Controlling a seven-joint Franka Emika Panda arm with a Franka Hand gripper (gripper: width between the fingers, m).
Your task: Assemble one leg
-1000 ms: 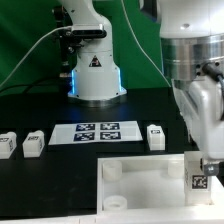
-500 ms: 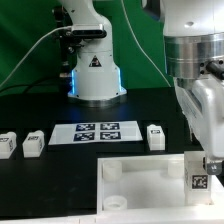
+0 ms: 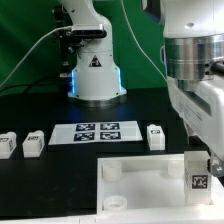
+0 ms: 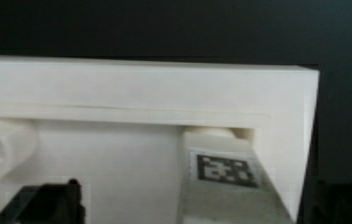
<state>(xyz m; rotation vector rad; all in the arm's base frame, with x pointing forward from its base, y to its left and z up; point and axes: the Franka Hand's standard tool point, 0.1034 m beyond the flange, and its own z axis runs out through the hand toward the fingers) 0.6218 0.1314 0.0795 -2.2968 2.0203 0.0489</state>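
Observation:
A white leg [image 3: 199, 178] with a black-and-white tag stands upright at the near right corner of the big white plate [image 3: 140, 180]. In the wrist view the leg [image 4: 226, 172] reaches down to the plate's [image 4: 137, 95] corner socket. My gripper [image 3: 204, 162] hangs over the leg's top. In the wrist view my gripper [image 4: 194, 206] straddles the leg. One dark finger [image 4: 48, 205] stands apart from the leg with a gap of plate showing between them. The other finger merges with the dark table. The jaws look open around the leg.
Three loose legs lie on the black table: two at the exterior view's left [image 3: 8, 144] [image 3: 34, 142] and one beside the marker board [image 3: 155, 135]. The marker board [image 3: 100, 132] lies behind the plate. The robot base [image 3: 95, 75] stands at the back.
My hand and wrist have shifted slightly above the leg. The leg and its tag have stayed in nearly the same place on the plate's corner.

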